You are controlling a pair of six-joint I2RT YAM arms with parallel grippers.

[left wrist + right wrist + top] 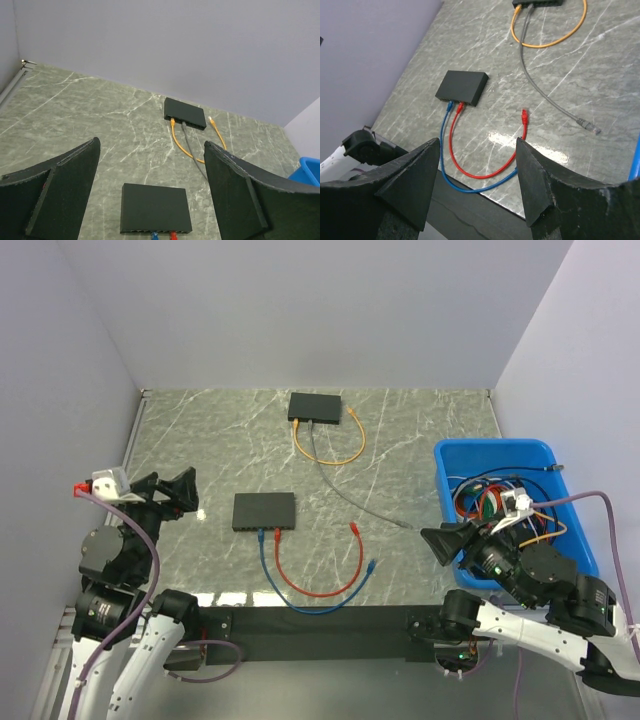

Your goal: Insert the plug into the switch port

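From above, the left end effector (172, 492) sat at the left edge of the bench (420, 440), jaws wide apart and empty. The right end effector (452, 540) was also apart and empty, beside the blue bin (495, 452). The near switch (264, 511) lay mid-bench with the red cable (318, 585) and blue cable (290, 595) already plugged in, and the loose red plug (354, 528) lay just to its right. The left wrist view looked between its fingers at that switch and the far switch (185, 113) — nothing was held. The right wrist view showed the red plug free on the bench and a grey plug (587, 126) further right; which was meant I could not tell. The step in hand seemed to be the approach — next, one arm would need to descend and close on a loose plug.
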